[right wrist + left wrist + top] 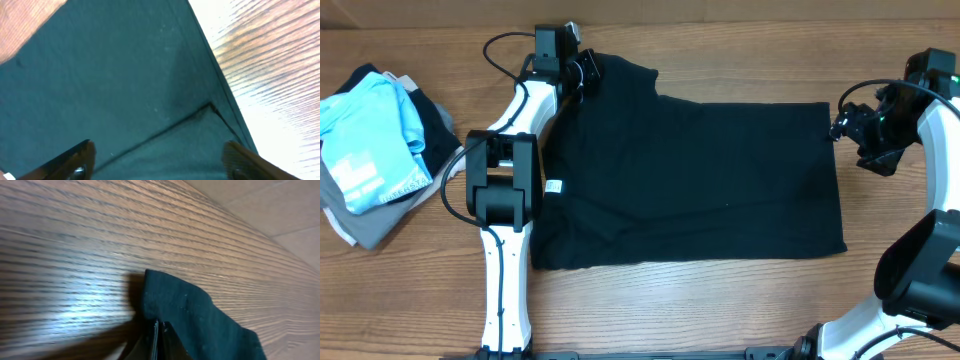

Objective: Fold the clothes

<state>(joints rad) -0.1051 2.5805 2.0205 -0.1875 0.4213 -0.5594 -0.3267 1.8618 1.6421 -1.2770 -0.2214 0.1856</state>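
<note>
A black T-shirt [690, 180] lies spread flat across the middle of the wooden table, with a white label [554, 186] at its left edge. My left gripper [588, 70] is at the shirt's far left corner, shut on the black cloth; the left wrist view shows the pinched shirt corner [195, 315] between the closed jaws [159, 345]. My right gripper [842, 125] is open at the shirt's far right corner. In the right wrist view its spread fingers [157, 160] hover over the shirt's hem [220, 95].
A pile of folded clothes [375, 150], light blue, grey and black, sits at the left edge of the table. Bare wood [720, 300] lies in front of the shirt. The left arm's base [544, 355] stands at the front edge of the picture.
</note>
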